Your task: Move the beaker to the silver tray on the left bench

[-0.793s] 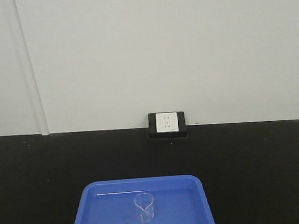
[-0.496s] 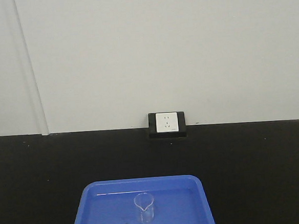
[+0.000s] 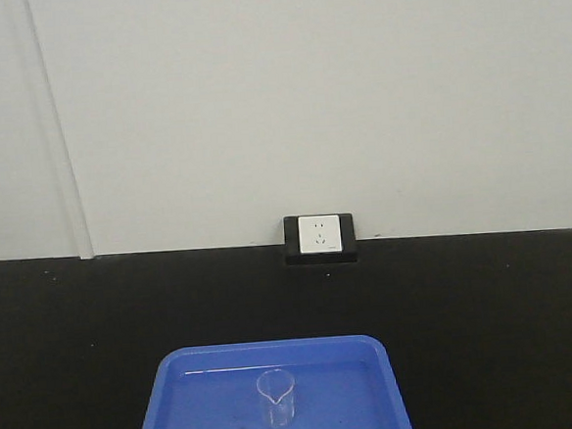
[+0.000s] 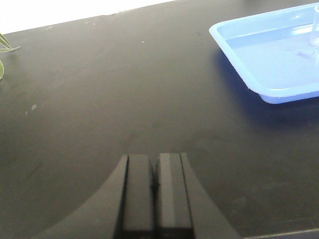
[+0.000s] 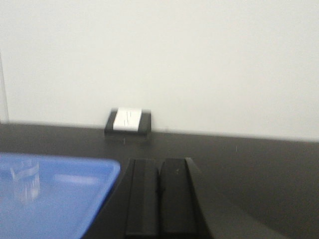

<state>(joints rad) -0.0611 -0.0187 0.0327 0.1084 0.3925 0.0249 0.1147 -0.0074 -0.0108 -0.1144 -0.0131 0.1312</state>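
The small clear glass beaker (image 3: 275, 398) stands upright in the blue tray (image 3: 181, 399) at the front of the black bench. It also shows in the right wrist view (image 5: 26, 180) at the left, and its base shows at the left wrist view's right edge (image 4: 315, 35). My left gripper (image 4: 154, 164) is shut and empty over bare bench, left of the tray (image 4: 239, 37). My right gripper (image 5: 159, 167) is shut and empty, just right of the tray's corner (image 5: 107, 172). The silver tray is out of view.
A white socket in a black box (image 3: 319, 237) sits at the foot of the white wall, also in the right wrist view (image 5: 127, 121). Green leaf tips (image 4: 4, 50) show at the left wrist view's left edge.
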